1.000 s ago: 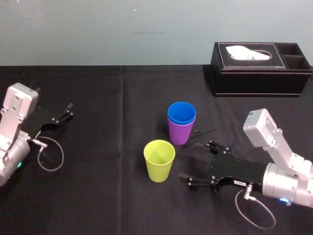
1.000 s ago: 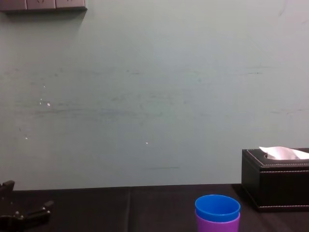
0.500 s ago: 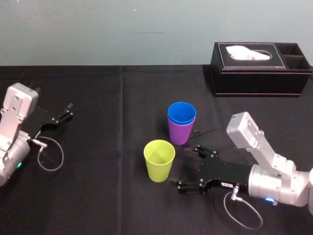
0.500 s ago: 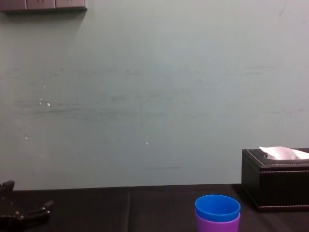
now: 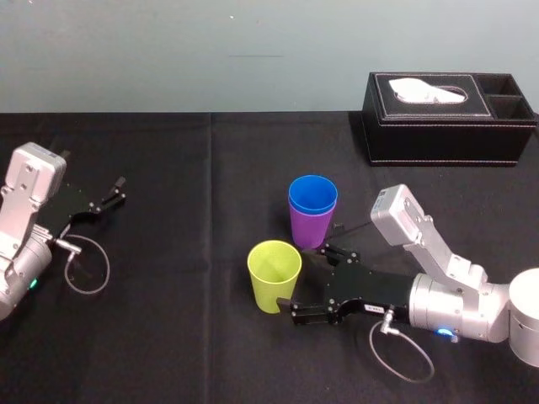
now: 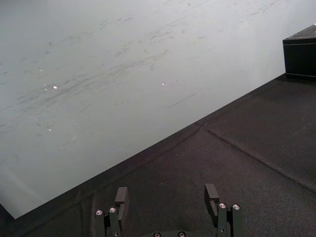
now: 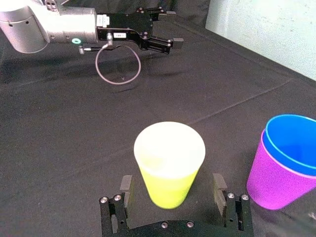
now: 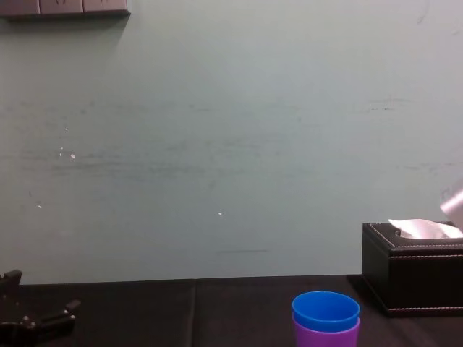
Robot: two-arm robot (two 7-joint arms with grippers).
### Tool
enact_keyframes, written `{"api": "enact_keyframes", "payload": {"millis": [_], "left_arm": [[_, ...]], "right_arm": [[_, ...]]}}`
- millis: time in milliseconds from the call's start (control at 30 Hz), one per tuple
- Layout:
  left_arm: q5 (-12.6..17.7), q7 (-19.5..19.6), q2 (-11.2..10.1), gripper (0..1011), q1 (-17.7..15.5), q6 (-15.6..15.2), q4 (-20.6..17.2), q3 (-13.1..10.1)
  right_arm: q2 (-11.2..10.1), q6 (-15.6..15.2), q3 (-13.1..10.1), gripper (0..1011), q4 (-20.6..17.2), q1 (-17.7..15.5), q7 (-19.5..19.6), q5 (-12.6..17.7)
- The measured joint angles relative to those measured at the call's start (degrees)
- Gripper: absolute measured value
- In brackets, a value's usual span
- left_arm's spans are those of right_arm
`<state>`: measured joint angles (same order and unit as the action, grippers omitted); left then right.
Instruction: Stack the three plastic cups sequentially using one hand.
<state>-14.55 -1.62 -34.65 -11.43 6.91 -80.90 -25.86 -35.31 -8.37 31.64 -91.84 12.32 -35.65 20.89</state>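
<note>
Presently, right gripper [image 5: 306, 279] jaws are held open, flanking yellow-green cup [image 5: 274, 275] at counter [image 5: 168, 337] ctr, w/o contact. Blue cup [image 5: 312, 195] is nested in purple cup [image 5: 311, 229] nearby. Left gripper [image 5: 118, 192] is parked at left, jaws open.

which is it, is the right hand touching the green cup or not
Apart. The right wrist view shows the right hand open around the green cup, with a plain gap between each of its fingers and the cup's sides.
</note>
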Motion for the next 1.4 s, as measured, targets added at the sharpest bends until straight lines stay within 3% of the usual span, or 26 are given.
{"api": "enact_keyframes", "payload": {"millis": [533,867,1133,1400], "left_arm": [[0.0,0.0,0.0,1011,0.0,0.0,0.0,0.0],[0.0,0.0,0.0,1011,0.0,0.0,0.0,0.0],[0.0,0.0,0.0,1011,0.0,0.0,0.0,0.0],[0.0,0.0,0.0,1012,0.0,0.0,0.0,0.0]], "right_arm": [[3.6,0.6,2.7,1003,4.5,4.2,-0.4,-1.2],[3.7,0.7,2.8,994,4.6,4.3,-0.5,-1.4],[3.6,0.7,2.7,790,4.5,4.2,-0.5,-1.3],[3.6,0.7,2.6,739,4.4,4.2,-0.5,-1.2]]}}
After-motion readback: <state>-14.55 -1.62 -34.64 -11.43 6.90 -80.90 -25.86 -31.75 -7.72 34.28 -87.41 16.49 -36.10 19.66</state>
